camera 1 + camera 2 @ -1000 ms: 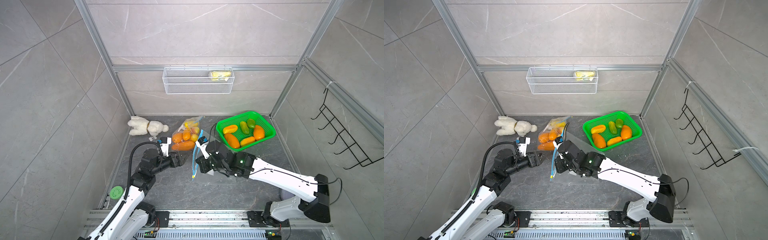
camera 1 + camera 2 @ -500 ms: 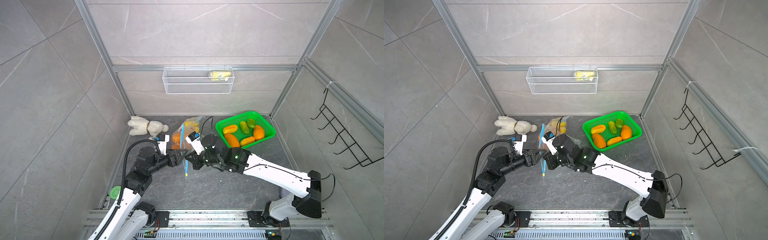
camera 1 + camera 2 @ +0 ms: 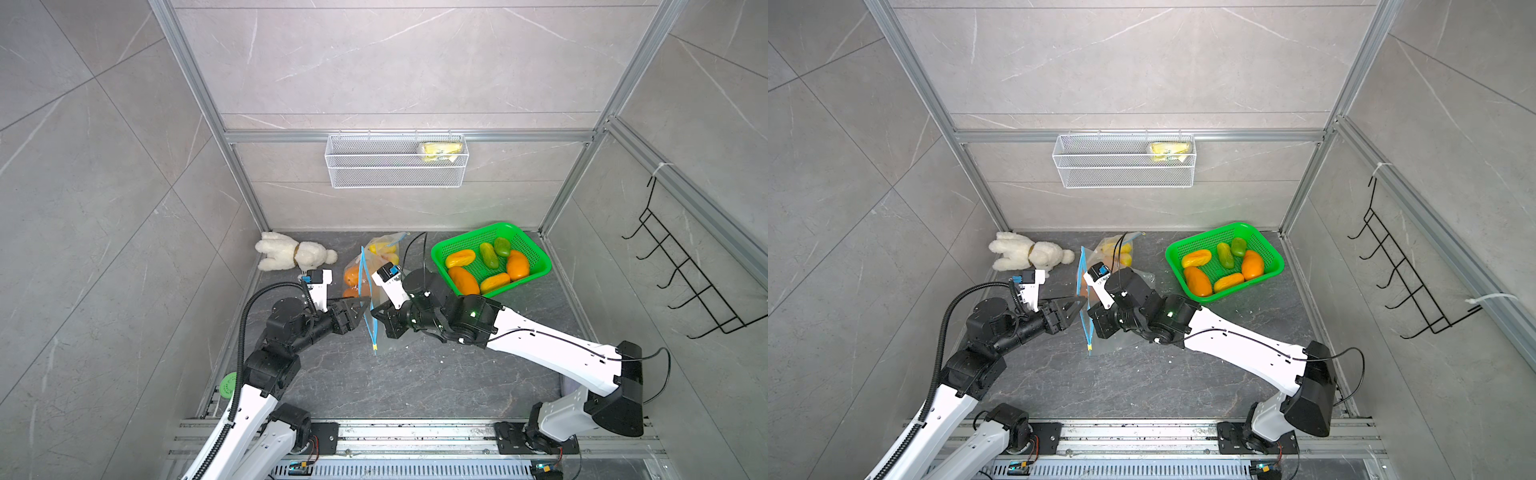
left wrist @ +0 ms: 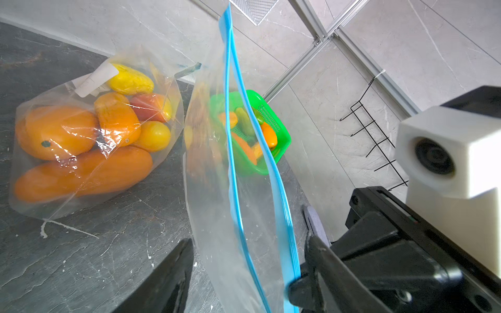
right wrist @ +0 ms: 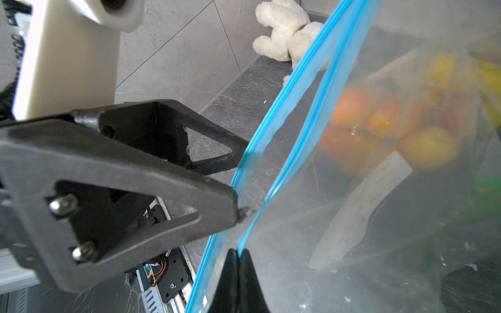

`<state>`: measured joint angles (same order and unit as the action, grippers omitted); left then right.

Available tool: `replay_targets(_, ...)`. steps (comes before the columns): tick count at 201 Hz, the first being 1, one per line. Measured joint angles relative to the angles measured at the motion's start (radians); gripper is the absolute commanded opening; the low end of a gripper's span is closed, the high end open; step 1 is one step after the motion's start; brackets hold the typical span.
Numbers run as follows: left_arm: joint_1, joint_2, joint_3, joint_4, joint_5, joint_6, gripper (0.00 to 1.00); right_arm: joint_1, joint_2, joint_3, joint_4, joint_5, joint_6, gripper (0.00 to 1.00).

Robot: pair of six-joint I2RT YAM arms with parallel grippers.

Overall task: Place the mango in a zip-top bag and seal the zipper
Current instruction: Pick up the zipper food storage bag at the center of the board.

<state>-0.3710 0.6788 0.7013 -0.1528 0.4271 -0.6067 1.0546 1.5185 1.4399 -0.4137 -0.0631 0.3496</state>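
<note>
Near centre, right pincer (image 5: 238, 253) clenched on zip-top bag (image 4: 217, 216) rim — left pincer (image 4: 248, 244) agape astride it — contact unclear.

We see two arms in white shells with black joint housings. The left arm (image 3: 253, 399) carries a ribbed black conduit (image 3: 242, 332). The right arm (image 3: 552, 345) has a thin black cable (image 3: 668, 368) and a green light (image 3: 471, 313). The left gripper (image 5: 240, 180) has black open-triangle fingers (image 5: 135, 165) with silver screws (image 5: 63, 203). Its white camera block (image 3: 321, 286) has a blue connector (image 3: 306, 277) at nine o'clock.

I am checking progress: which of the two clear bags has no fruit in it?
The upright bag pinched by the right gripper is empty; the other bag lies on the table, full of fruit.
</note>
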Motion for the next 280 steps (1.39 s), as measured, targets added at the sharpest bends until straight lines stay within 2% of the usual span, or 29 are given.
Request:
replay_targets(23, 0.000, -0.005, -0.014, 0.013, -0.002, -0.008, 0.68, 0.000, 0.000, 0.000, 0.000, 0.011, -0.003, 0.00)
replay_targets(36, 0.000, 0.000, -0.028, 0.027, -0.002, -0.020, 0.60, 0.000, 0.000, 0.000, 0.000, 0.014, -0.003, 0.00)
replay_targets(53, 0.000, 0.026, -0.032, 0.035, 0.000, -0.029, 0.55, 0.000, -0.002, 0.000, 0.000, 0.014, -0.003, 0.00)
replay_targets(74, 0.000, 0.077, -0.031, 0.045, -0.002, -0.036, 0.31, 0.000, -0.008, 0.000, 0.000, 0.015, -0.003, 0.00)
replay_targets(90, 0.000, 0.102, -0.026, 0.024, -0.019, -0.026, 0.00, 0.000, -0.014, 0.000, 0.000, 0.027, -0.003, 0.00)
replay_targets(112, 0.000, 0.102, 0.042, -0.090, -0.109, -0.004, 0.00, 0.000, -0.027, 0.000, -0.006, 0.088, -0.003, 0.00)
replay_targets(137, 0.000, 0.097, 0.221, -0.225, -0.220, 0.047, 0.00, -0.001, -0.059, -0.008, 0.002, 0.138, -0.003, 0.00)
replay_targets(162, -0.003, 0.131, 0.398, -0.286, -0.238, 0.101, 0.00, -0.002, -0.079, -0.010, 0.047, 0.138, 0.003, 0.00)
replay_targets(178, -0.029, 0.171, 0.464, -0.299, -0.243, 0.124, 0.00, -0.002, -0.089, -0.031, 0.087, 0.144, 0.017, 0.00)
replay_targets(190, -0.085, 0.218, 0.483, -0.305, -0.276, 0.142, 0.00, -0.003, -0.105, -0.072, 0.106, 0.159, 0.027, 0.00)
replay_targets(205, -0.199, 0.295, 0.484, -0.322, -0.338, 0.159, 0.00, -0.014, -0.146, -0.157, 0.119, 0.183, 0.044, 0.00)
replay_targets(234, -0.385, 0.492, 0.478, -0.297, -0.401, 0.164, 0.00, -0.083, -0.285, -0.367, 0.096, 0.238, 0.100, 0.00)
replay_targets(251, -0.443, 0.590, 0.478, -0.252, -0.402, 0.156, 0.00, -0.134, -0.370, -0.447, 0.050, 0.270, 0.123, 0.00)
replay_targets(271, -0.472, 0.690, 0.483, -0.193, -0.400, 0.134, 0.00, -0.200, -0.443, -0.485, -0.027, 0.289, 0.135, 0.00)
replay_targets(280, -0.475, 0.733, 0.492, -0.176, -0.399, 0.122, 0.00, -0.232, -0.462, -0.485, -0.062, 0.298, 0.134, 0.12)
